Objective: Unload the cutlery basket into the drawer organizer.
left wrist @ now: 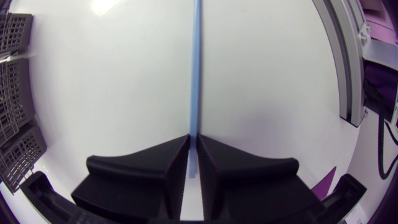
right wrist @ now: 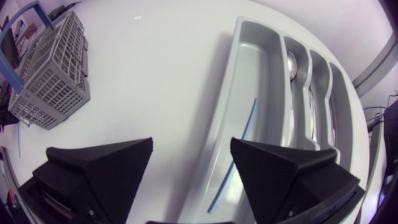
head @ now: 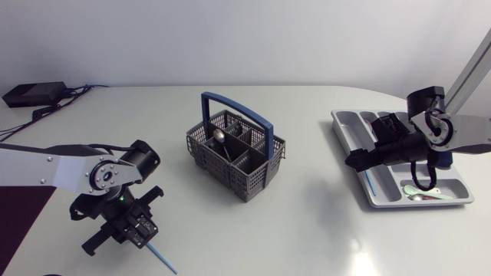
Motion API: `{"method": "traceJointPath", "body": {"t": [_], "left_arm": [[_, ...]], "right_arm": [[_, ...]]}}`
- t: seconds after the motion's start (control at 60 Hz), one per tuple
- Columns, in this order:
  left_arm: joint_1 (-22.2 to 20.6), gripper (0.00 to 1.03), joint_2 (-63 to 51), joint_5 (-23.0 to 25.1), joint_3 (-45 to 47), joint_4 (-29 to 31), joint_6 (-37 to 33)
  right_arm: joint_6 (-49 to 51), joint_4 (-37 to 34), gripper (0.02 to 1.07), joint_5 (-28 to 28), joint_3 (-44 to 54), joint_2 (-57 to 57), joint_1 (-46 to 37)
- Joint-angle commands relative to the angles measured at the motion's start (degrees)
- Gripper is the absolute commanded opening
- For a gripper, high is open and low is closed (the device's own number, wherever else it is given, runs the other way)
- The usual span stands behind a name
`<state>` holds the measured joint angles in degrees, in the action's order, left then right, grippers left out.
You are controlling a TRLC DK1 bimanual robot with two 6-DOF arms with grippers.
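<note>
Fingers (left wrist: pixel 155 165) of my left gripper (left wrist: pixel 193 143) pinch a thin pale-blue plastic straw (left wrist: pixel 195 68) pointing straight ahead; my wide-open right gripper (right wrist: pixel 191 149) is nearer the grey plastic organizer (right wrist: pixel 267 68).

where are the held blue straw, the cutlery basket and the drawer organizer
blue straw (left wrist: pixel 195 74), left wrist view, middle of its shaft
cutlery basket (head: pixel 216 164), head view, grey side wall
drawer organizer (right wrist: pixel 261 68), right wrist view, bare floor of widest compartment

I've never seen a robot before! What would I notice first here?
Probably the grey basket with its blue handle, mid-table. Then the left arm, its jaws shut on a thin blue straw, and the right arm, jaws open over the tray.
</note>
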<state>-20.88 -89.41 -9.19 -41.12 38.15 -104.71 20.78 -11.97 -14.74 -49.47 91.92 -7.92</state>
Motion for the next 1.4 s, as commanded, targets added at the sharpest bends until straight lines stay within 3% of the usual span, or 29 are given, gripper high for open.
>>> {"method": "traceJointPath", "body": {"t": [0.0,0.2,0.317,0.467,0.567,0.767,0.85,0.933,1.083,1.383], "left_arm": [[-1.0,0.03,-5.1,1.1,2.5,1.4,1.3],[-1.8,0.03,-4.5,3.0,-0.4,6.1,6.7],[-1.5,0.03,-2.2,8.7,-3.8,10.7,8.8],[-1.3,0.03,1.8,19.2,-8.4,16.0,13.1],[-2.0,0.03,3.4,21.8,-8.5,16.3,15.2],[-3.0,0.03,4.6,32.1,-14.6,16.3,24.8],[-4.7,0.03,4.3,36.3,-17.7,14.8,32.0],[-7.9,0.03,5.1,37.4,-18.5,9.6,39.8],[-13.9,0.03,5.5,37.7,-19.7,0.9,53.1],[-18.1,0.03,4.6,37.8,-25.8,-10.3,74.1]], "right_arm": [[-0.8,-0.2,0.92,0.0,1.2,0.3,0.2],[-0.2,-0.3,0.92,-0.3,2.4,-1.2,-0.3],[-0.1,-0.3,0.94,-0.9,3.4,-2.6,-0.3],[0.1,-0.3,0.94,-1.7,5.1,-5.5,-0.1],[0.1,-0.7,0.95,-1.9,5.7,-7.3,0.2],[0.1,-2.6,0.95,-7.2,7.9,-13.4,0.9],[-0.1,-4.2,0.95,-9.0,8.9,-17.4,2.6],[-0.3,-5.6,0.95,-9.2,9.7,-21.9,5.4],[-3.3,-7.8,0.95,-10.0,11.1,-30.4,10.4],[-4.9,-10.4,0.95,-17.6,11.6,-38.3,11.9]]}}
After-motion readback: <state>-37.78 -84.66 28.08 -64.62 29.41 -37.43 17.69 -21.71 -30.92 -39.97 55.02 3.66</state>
